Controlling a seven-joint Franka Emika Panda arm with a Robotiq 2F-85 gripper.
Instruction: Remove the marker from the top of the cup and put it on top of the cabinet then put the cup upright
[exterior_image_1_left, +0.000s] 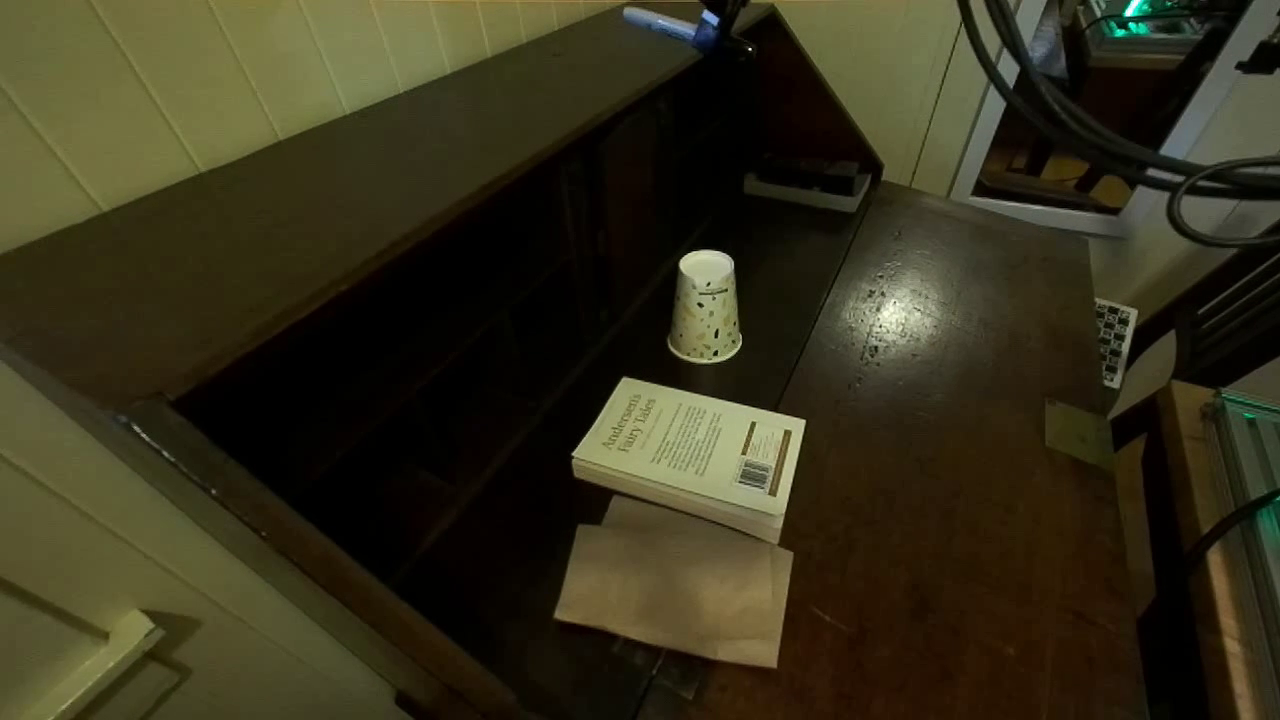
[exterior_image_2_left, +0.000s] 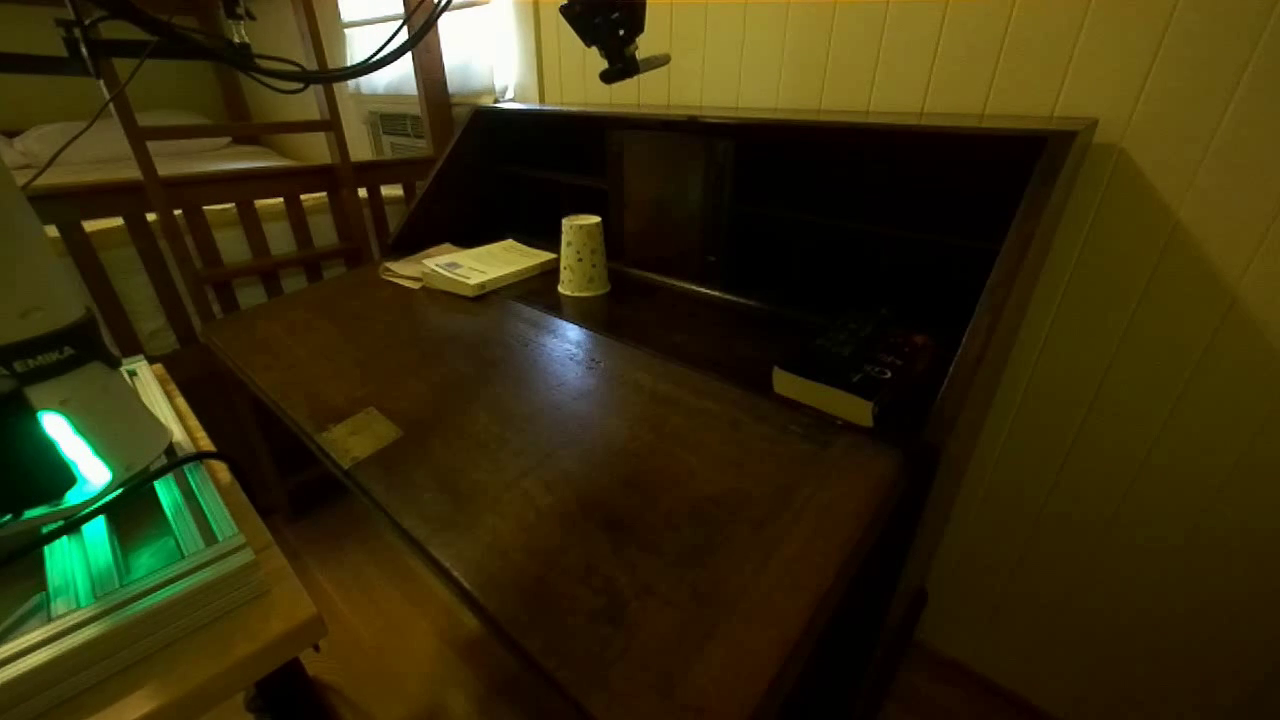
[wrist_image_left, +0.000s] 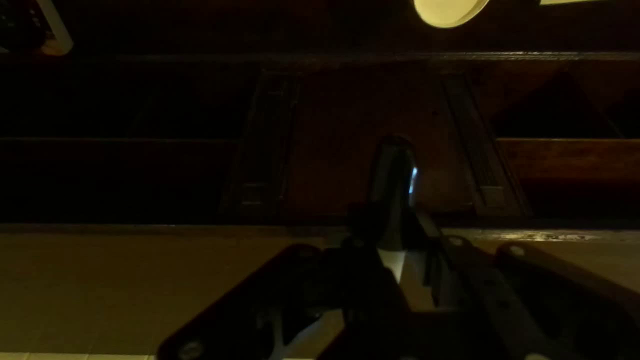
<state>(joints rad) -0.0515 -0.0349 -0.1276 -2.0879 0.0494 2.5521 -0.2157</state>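
My gripper (exterior_image_2_left: 620, 72) is shut on the marker (exterior_image_1_left: 660, 22), holding it around its middle with both ends sticking out. In an exterior view the pair hangs in the air higher than the top of the cabinet (exterior_image_2_left: 800, 117), apart from it. Seen from the wrist, the marker (wrist_image_left: 393, 185) passes between the dark fingertips, and this view is very dim. The white speckled cup (exterior_image_1_left: 705, 310) stands upside down on the desk surface before the shelves, its wide rim below and nothing on its base. Only a bit of the cup (wrist_image_left: 445, 11) shows at the top of the wrist view.
A white book (exterior_image_1_left: 695, 450) lies close to the cup, with folded brown paper (exterior_image_1_left: 680, 590) beyond it. A thick dark book (exterior_image_2_left: 845, 375) rests at the cabinet's far end. The panelled wall (exterior_image_2_left: 800, 60) rises behind the cabinet, and black cables (exterior_image_1_left: 1080, 130) hang overhead.
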